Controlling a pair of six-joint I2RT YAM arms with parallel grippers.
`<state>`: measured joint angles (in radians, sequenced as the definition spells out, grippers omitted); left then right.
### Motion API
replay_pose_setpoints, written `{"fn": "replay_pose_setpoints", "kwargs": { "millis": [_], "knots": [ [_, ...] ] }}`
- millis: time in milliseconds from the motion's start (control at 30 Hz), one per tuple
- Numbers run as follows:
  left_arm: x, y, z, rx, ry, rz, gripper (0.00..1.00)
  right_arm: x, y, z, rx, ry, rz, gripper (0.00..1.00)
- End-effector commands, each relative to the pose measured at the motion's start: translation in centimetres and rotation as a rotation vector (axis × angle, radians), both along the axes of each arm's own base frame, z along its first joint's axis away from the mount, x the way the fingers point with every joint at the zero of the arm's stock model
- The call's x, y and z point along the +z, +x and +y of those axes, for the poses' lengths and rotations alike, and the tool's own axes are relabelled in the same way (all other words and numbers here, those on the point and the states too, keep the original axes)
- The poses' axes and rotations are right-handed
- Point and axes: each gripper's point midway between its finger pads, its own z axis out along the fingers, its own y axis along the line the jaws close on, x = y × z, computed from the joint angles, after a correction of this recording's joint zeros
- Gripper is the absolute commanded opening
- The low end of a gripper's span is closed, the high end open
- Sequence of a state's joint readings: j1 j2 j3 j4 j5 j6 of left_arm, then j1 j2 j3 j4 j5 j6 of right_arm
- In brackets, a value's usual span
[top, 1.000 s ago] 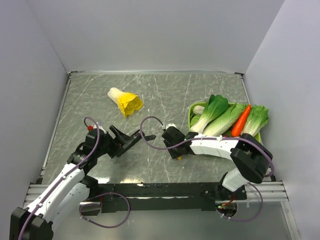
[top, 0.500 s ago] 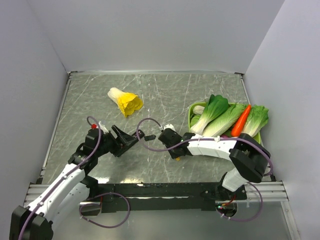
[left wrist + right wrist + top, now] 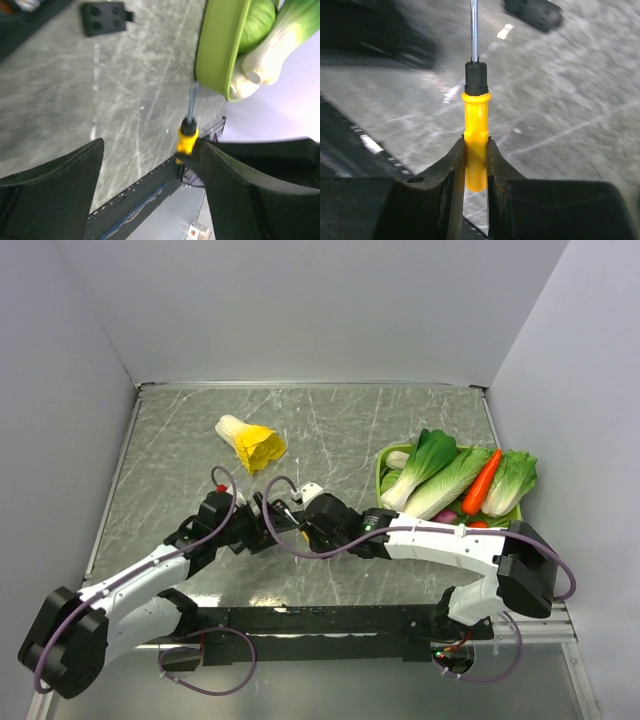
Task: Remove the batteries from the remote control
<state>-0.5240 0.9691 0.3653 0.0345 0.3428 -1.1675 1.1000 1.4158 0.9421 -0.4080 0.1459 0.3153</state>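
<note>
One right tool [image 3: 476,144] grips the screwdriver [image 3: 476,107] — remote's whereabouts unclear.

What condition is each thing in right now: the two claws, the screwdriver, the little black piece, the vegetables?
left gripper: open, nothing between its fingers.
right gripper: shut on the screwdriver.
screwdriver: gripped by its yellow handle.
black flat piece: lying flat on the table, untouched.
green tray: loaded with vegetables.
carrot: lying among the bok choy in the tray.
yellow cabbage: lying on its side, alone.
</note>
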Motion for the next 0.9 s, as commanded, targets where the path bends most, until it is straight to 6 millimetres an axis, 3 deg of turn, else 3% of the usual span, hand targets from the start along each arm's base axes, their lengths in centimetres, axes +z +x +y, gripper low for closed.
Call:
{"fn": "replay_pose_setpoints", "kwargs": {
  "millis": [0, 67, 167, 267, 300, 367, 400, 433, 500, 600, 733, 867],
  "knots": [
    [3.3, 1.2, -2.6, -0.041, -0.059, -0.093, 0.82, 4.2, -0.5, 3.3, 0.071, 0.146, -0.027, 0.00],
    [3.5, 1.1, -3.4, -0.057, -0.068, -0.099, 0.81, 4.6, -0.9, 3.7, 0.083, 0.171, -0.016, 0.00],
    [3.0, 0.9, -4.1, -0.068, -0.081, -0.088, 0.71, 5.0, -1.2, 4.1, 0.094, 0.213, -0.010, 0.00],
    [2.5, 0.6, -4.3, -0.067, -0.097, -0.074, 0.48, 5.3, -1.6, 4.1, 0.105, 0.248, -0.007, 0.00],
    [2.6, 0.5, -4.4, -0.062, -0.112, -0.065, 0.31, 4.9, -1.7, 3.8, 0.100, 0.241, -0.008, 0.00],
    [2.3, 0.3, -4.2, -0.049, -0.122, -0.048, 0.15, 5.0, -1.3, 3.5, 0.087, 0.241, -0.031, 0.08],
    [2.3, 0.3, -4.2, -0.034, -0.130, -0.027, 0.04, 4.1, -1.4, 3.0, 0.084, 0.224, -0.035, 0.17],
    [2.3, 0.3, -4.1, -0.026, -0.132, -0.016, 0.01, 4.5, -0.8, 2.9, 0.062, 0.237, -0.085, 0.23],
    [2.1, 0.1, -4.0, -0.007, -0.140, 0.033, 0.01, 3.6, -0.7, 2.0, 0.057, 0.205, -0.131, 0.42],
    [2.4, 0.1, -3.8, 0.030, -0.149, 0.069, 0.01, 3.7, -0.7, 1.6, 0.062, 0.204, -0.185, 0.50],
    [2.7, 0.0, -3.6, 0.061, -0.164, 0.108, 0.01, 4.2, -1.0, 1.7, 0.076, 0.212, -0.245, 0.51],
    [3.0, 0.0, -3.7, 0.072, -0.196, 0.132, 0.01, 4.5, -0.9, 1.7, 0.069, 0.197, -0.298, 0.47]
  ]
}}
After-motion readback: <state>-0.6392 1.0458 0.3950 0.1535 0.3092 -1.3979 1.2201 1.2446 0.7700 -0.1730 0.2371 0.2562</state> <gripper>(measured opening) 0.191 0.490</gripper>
